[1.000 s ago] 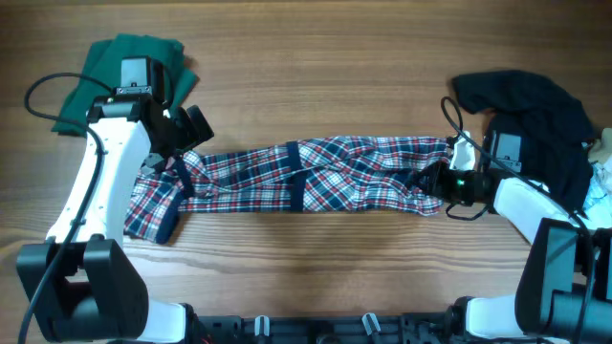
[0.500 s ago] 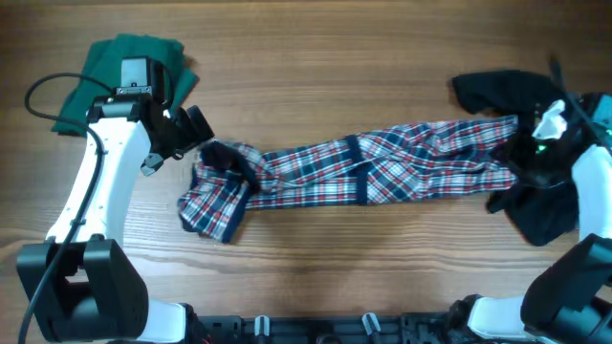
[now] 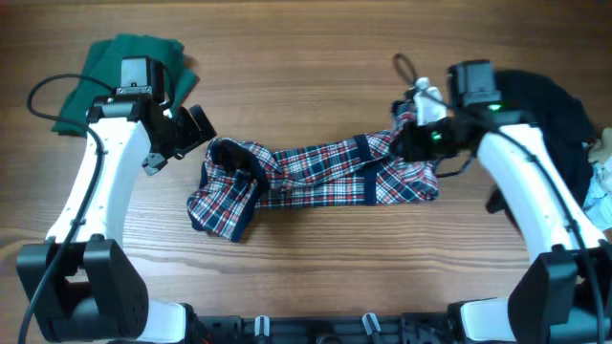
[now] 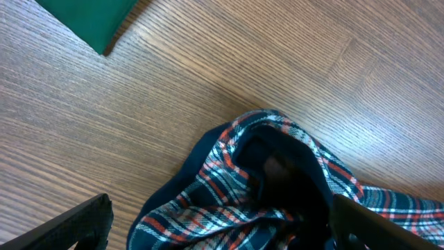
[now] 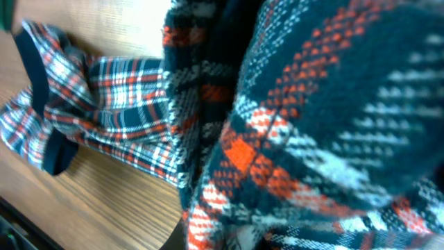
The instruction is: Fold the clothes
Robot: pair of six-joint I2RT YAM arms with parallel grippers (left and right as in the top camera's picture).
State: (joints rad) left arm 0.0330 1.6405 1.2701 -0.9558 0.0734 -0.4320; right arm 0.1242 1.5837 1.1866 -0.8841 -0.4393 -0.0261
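The plaid garment (image 3: 316,177) lies crumpled across the middle of the wooden worktop (image 3: 306,57), running left to right; its left end is bunched into a loose heap with a navy hem turned outward, and its right end is lifted off the wood and doubled back over the rest.

The right pincer (image 3: 418,141) sits over that raised right end and has it clamped; in the right wrist view the plaid garment (image 5: 291,139) fills nearly the whole picture, pressed close to the lens, so the fingers themselves are hidden behind the cloth; a strip of worktop shows along the lower left, with the garment's far end trailing across it.

The left pincer (image 3: 177,145) hangs just beside the bunched left end, apart from it; the left wrist view shows the left pincer (image 4: 220,208) spread wide with nothing between its fingers, one dark fingertip (image 4: 83,222) at each lower corner and the garment's navy-lined opening (image 4: 277,167) on the wood below.

A folded green cloth (image 3: 124,62) rests at the far left corner, partly under the left arm; a dark garment (image 3: 545,105) lies heaped at the right edge behind the right arm.
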